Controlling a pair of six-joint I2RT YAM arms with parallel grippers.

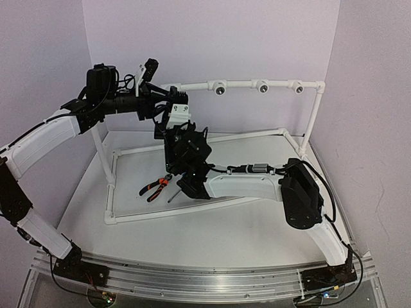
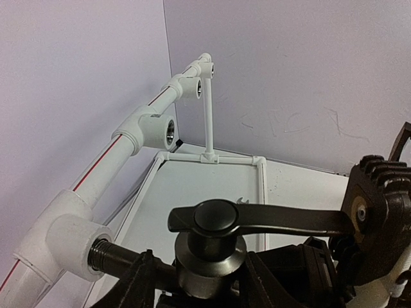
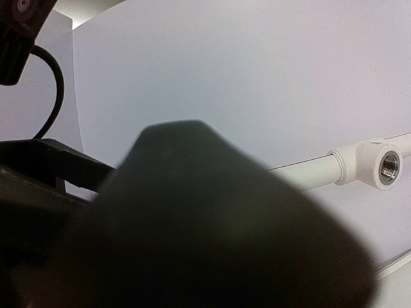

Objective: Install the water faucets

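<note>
Right pincer (image 2: 352,216) tight on faucet (image 2: 215,219)

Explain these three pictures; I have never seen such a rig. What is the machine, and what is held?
Two robot arms are bolted at the near edge of a table. One camera looks down from above; one rides on each wrist. On it are a white pipe frame and orange-handled pliers. A black tap has its threaded end at a frame socket. The right claw pinches its body below the lever; the left claw flanks its body, grip unclear. The right wrist's view is mostly blocked.
</note>
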